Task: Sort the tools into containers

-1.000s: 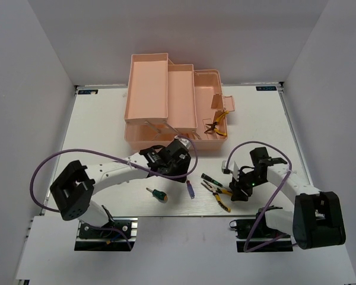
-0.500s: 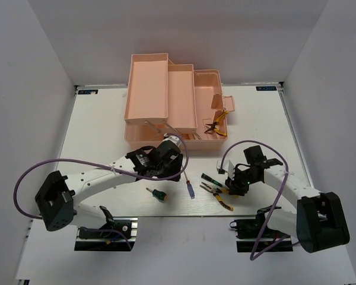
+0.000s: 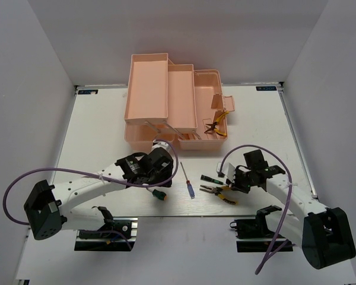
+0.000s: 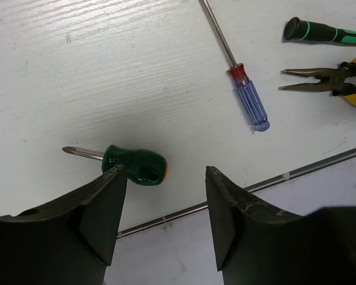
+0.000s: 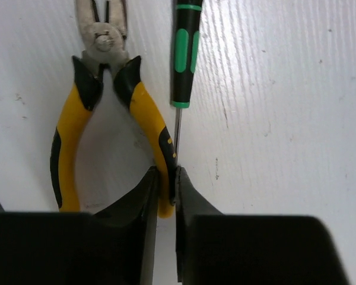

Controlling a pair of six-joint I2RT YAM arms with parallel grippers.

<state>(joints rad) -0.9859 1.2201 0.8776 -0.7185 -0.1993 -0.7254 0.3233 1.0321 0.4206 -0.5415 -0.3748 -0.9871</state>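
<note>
While the left tool hangs spread above the stubby green screwdriver on the worktop to straddle it, the right tool pinches one handle of the yellow pliers, apparently for lifting.

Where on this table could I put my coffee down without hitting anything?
The table is bare left of the pink toolbox, and right of it toward the far corner. The front middle is crowded: stubby green screwdriver, blue screwdriver, black-green screwdriver and pliers, plus the left gripper and right gripper.
</note>
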